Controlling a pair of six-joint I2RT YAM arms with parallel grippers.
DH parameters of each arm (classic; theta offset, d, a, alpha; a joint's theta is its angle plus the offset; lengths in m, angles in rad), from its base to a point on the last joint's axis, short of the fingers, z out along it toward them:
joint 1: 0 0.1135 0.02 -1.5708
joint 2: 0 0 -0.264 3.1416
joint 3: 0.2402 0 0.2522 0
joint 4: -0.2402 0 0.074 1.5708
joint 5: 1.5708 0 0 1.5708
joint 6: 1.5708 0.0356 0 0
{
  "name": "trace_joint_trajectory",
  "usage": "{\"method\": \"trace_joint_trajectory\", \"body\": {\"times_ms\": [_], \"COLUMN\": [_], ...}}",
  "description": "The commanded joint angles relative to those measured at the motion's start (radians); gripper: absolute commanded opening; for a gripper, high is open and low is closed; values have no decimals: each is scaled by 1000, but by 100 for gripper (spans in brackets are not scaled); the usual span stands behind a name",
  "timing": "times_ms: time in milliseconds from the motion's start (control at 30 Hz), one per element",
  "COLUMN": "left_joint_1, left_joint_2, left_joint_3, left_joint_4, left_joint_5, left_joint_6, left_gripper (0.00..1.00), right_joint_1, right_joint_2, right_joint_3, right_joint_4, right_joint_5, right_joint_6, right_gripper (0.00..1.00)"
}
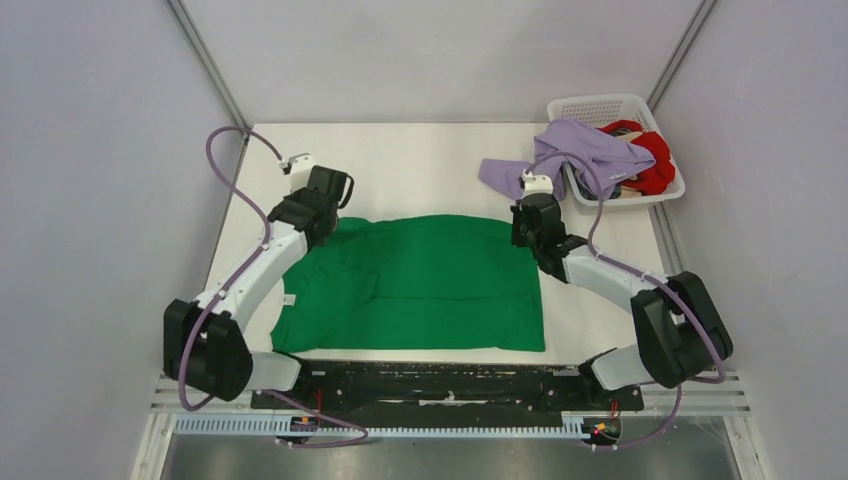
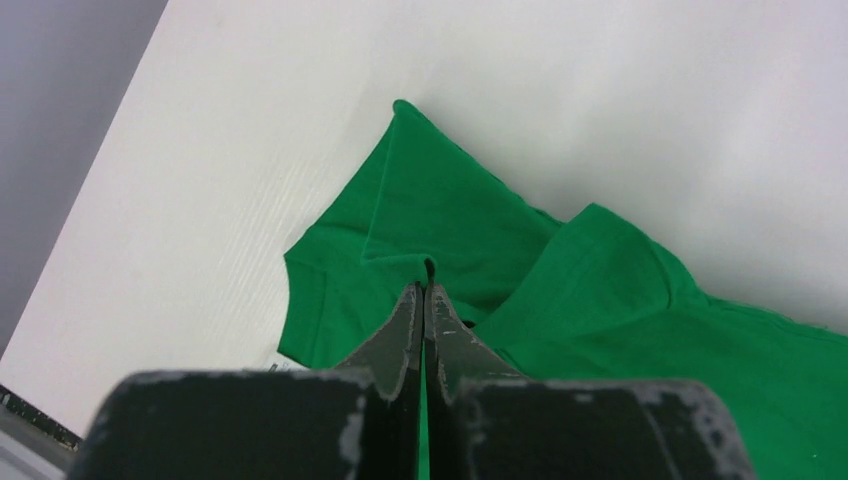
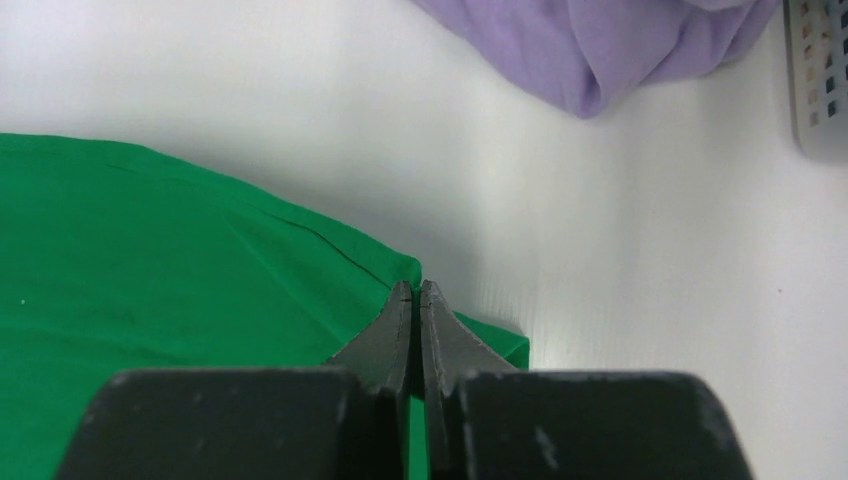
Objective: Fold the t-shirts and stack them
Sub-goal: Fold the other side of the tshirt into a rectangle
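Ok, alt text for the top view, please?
A green shirt lies spread on the table; the left gripper and right gripper each pinch its far edge. A lavender shirt spills from a white basket at far right, a red shirt inside.

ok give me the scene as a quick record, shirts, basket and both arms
green t-shirt: spread flat in the middle of the table
lavender t-shirt: draped over the basket rim, spilling onto the table
red t-shirt: inside the basket
basket: white lattice, far right corner
left fingers: shut on the green t-shirt's far left edge
right fingers: shut on its far right corner
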Motion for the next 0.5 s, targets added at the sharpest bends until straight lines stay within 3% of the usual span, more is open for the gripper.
{"method": "trace_joint_trajectory", "body": {"times_ms": [0, 467], "left_joint_1": [-23, -50], "left_joint_2": [-127, -530], "left_joint_3": [-86, -395], "left_joint_4": [-14, -129], "left_joint_5": [-78, -120], "left_joint_6": [-83, -386], "left_gripper": [2, 2], "right_joint_1": [18, 53], "right_joint_2": [-101, -286], "right_joint_3": [-44, -141], "right_joint_4": [-38, -110], "right_joint_5": [21, -24], "right_joint_6": [-16, -44], "right_gripper": [0, 0]}}
